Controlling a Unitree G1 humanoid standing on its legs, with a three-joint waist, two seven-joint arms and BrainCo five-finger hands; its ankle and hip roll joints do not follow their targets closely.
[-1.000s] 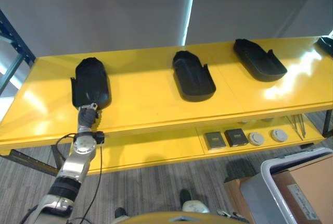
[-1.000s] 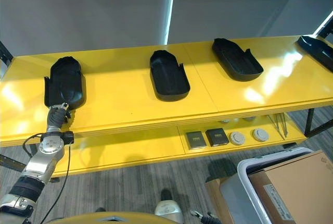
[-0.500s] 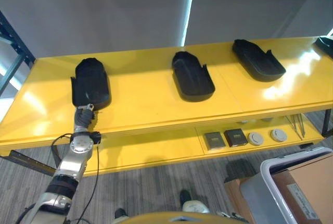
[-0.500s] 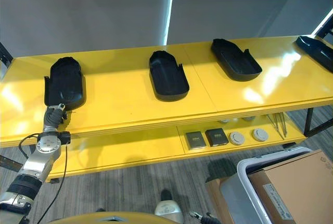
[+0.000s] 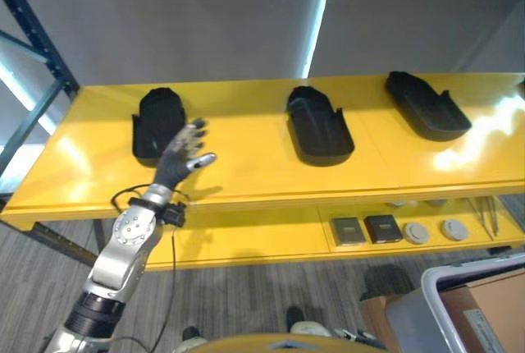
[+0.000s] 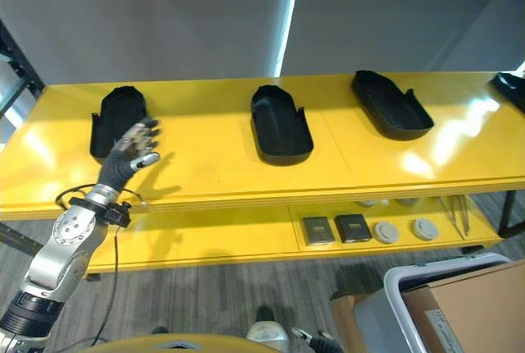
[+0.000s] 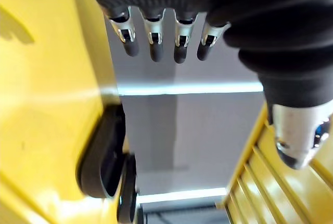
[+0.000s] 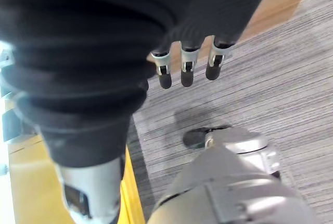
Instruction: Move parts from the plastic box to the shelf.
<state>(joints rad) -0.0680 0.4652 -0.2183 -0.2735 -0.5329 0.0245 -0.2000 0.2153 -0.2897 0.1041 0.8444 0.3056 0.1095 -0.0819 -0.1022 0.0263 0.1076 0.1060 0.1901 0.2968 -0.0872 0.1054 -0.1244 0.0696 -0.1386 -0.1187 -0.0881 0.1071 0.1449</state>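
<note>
Your left hand (image 5: 182,156) is up over the front part of the yellow shelf (image 5: 246,164), fingers (image 5: 194,130) spread and straight, thumb out to the side, nothing in its grasp. It hangs just in front of the leftmost black part (image 5: 156,121), partly overlapping that part's near right corner in the head views, and you cannot tell from here whether it touches it. In your left wrist view the fingers (image 7: 152,41) point out straight in a row, empty, with the shelf's yellow top beside them and black parts (image 7: 104,156) lying further along it.

Your right hand (image 8: 187,52) hangs low over the grey striped carpet (image 8: 270,94), fingers relaxed and pointing down, holding nothing.

Moving outward along the shelf top, you have a second black part (image 5: 318,125) near the middle and a third black part (image 5: 426,105) further right, each lying flat and well apart from the others. At the far right edge a fourth dark part (image 6: 510,89) just peeks in.

On the lower shelf level, to the right, you can see two small dark square items (image 5: 365,229) side by side and two round pale discs (image 5: 435,231) beside them. Down at the lower right, the grey plastic box (image 5: 426,304) stands on the floor with a brown cardboard box (image 5: 488,312) in it.
</note>
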